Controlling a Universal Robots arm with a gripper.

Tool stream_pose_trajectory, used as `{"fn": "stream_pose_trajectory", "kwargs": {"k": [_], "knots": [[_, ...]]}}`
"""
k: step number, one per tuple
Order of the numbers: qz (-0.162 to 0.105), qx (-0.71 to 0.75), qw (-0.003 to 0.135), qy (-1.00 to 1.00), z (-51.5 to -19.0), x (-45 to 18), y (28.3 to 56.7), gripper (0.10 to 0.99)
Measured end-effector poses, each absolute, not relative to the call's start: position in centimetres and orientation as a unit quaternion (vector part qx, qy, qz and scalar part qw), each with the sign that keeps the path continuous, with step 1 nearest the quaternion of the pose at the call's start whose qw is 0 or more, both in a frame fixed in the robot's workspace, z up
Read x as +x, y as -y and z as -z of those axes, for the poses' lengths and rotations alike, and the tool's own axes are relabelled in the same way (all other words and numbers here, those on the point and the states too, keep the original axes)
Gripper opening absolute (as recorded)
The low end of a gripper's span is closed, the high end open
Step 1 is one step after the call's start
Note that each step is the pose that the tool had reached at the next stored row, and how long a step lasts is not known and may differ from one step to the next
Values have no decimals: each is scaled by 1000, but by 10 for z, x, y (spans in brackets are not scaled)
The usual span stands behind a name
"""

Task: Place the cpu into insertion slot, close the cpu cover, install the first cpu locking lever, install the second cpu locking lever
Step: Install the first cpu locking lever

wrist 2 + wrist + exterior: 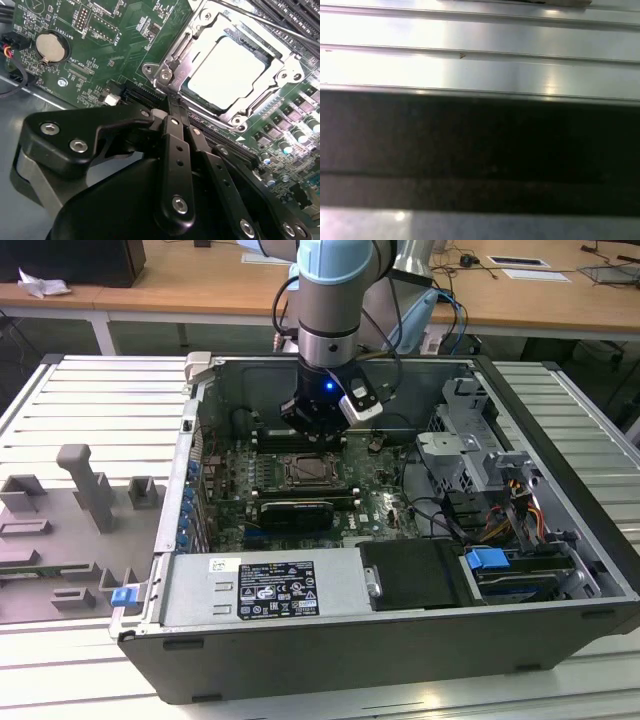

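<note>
The cpu (pixel 227 67) lies flat and pale in the insertion slot (pixel 235 118). The silver cpu cover (pixel 182 75) is folded down over it, so the chip shows through the window. A thin metal lever rod (pixel 270 25) runs along one side of the socket. My gripper (pixel 172 106) is shut, its black fingers pressed together with nothing seen between them, and the tips are at the socket's corner. In the exterior view the gripper (pixel 315 435) hangs just behind the insertion slot (pixel 307 472) inside the open computer case.
A round coin battery (pixel 51 47) sits on the green board away from the socket. Black memory slots (pixel 295 15) run beside it. A long black graphics card (pixel 290 512) lies in front of the socket. A drive cage and cables (pixel 470 470) fill the exterior view's right.
</note>
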State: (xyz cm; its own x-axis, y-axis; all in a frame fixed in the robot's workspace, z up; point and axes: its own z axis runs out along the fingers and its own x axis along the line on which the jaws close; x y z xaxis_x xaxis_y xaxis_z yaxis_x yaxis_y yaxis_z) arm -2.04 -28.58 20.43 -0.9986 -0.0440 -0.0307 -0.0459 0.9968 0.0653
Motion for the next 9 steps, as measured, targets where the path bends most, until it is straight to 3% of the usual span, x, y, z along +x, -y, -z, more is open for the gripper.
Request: {"fn": "stream_pose_trajectory", "kwargs": {"k": [9], "knots": [[-33,-23,15,-999,-203,-20,286,106]]}}
